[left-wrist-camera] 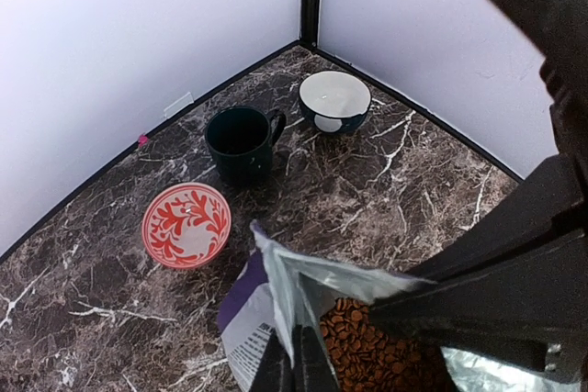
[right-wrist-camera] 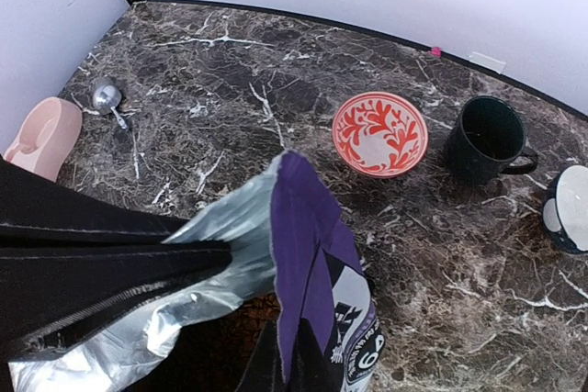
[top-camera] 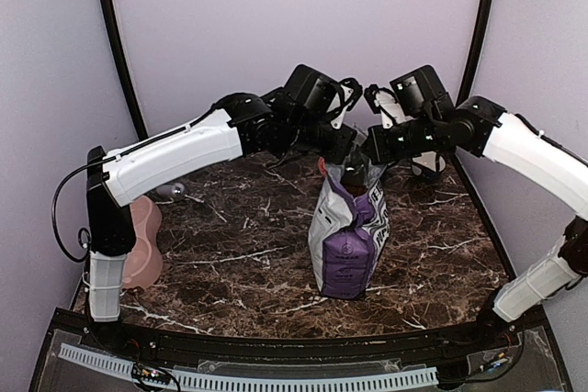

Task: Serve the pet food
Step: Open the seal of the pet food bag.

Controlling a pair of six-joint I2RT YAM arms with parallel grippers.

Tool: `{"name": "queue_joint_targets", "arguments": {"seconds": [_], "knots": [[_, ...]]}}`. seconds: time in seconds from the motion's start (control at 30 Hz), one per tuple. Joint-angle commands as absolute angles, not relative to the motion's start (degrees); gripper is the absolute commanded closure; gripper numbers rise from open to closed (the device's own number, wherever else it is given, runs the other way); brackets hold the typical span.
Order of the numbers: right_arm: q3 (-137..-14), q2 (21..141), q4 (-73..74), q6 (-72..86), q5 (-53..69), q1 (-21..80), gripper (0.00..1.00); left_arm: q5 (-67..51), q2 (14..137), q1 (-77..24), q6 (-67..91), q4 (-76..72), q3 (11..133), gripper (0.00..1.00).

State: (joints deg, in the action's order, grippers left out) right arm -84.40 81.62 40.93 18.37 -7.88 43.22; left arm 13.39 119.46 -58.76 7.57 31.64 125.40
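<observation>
A purple-and-white bag (top-camera: 347, 236) stands upright mid-table with its top pulled open. The pet food (left-wrist-camera: 377, 346) shows inside as a heap of small reddish-brown pellets. My left gripper (left-wrist-camera: 294, 364) is shut on one edge of the bag's mouth, the silver lining (left-wrist-camera: 303, 291) pinched between its fingers. My right gripper (right-wrist-camera: 294, 360) is shut on the opposite purple edge (right-wrist-camera: 308, 245). From above, both grippers (top-camera: 342, 146) (top-camera: 369, 149) meet over the bag's top, facing each other.
A pink double bowl (top-camera: 142, 240) (right-wrist-camera: 41, 135) lies at the left edge, a metal scoop (right-wrist-camera: 108, 98) beside it. Behind the bag stand a red patterned bowl (left-wrist-camera: 186, 224), a dark mug (left-wrist-camera: 239, 140) and a dark bowl with white inside (left-wrist-camera: 334, 101).
</observation>
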Motion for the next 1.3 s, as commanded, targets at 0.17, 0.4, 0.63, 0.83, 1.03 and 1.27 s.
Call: {"name": "queue_joint_targets", "arguments": {"seconds": [0.17,0.4,0.63,0.83,1.03,1.27], "knots": [[-85.0,72.3,46.3,16.6,-15.2,40.5,1.00,24.5,119.3,-58.3,3.2,38.7,126.3,1.00],[-82.6,69.4,48.1,17.8,-16.8,39.5,1.00,33.8,118.0,-58.0,2.0,43.1,126.3,1.00],[-81.4,68.1,48.4,18.6,-16.7,39.5,1.00,39.6,117.6,-57.3,1.6,44.8,124.6,0.97],[-80.3,67.2,47.6,19.0,-15.1,39.5,1.00,37.4,117.2,-57.0,3.9,45.9,125.1,0.89],[-78.7,66.3,45.3,19.2,-11.8,39.5,1.00,26.5,116.0,-57.1,8.5,48.8,127.6,0.61],[-77.5,65.3,43.3,19.6,-8.4,39.5,0.76,13.9,114.3,-57.7,13.2,54.5,130.6,0.27]]}}
